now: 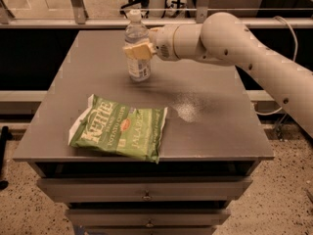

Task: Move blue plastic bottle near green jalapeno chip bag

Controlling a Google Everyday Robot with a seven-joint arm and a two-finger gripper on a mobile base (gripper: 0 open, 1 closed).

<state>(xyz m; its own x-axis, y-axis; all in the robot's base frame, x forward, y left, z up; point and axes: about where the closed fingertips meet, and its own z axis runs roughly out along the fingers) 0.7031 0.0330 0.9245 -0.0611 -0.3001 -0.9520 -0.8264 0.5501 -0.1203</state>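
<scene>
A grey metal table [215,131] with drawers beneath stands on a speckled floor, a rail and glass panel running behind its far edge. Near that far edge, left of centre, the blue plastic bottle [140,68], small and clear with a white screw cap and a pale blue-and-white label, stands upright: its long axis is vertical and the cap points straight up. The two-finger gripper [136,50], at the end of a white robot arm [230,33] reaching in from the right, is clamped on the bottle's middle, one tan finger pad lying across its front. Whether the base rests on the table or hangs just above it cannot be told. The green jalapeno chip bag [120,129], flat and crinkled with white lettering, lies well apart from the bottle, by the near-left edge. The risks, as I judge them: a thin, smooth bottle could slip or swing in a grip at mid-height; lowered tilted or onto the bag's crinkled edge, it could topple and roll; and a low approach could shove the bag towards the edge.
</scene>
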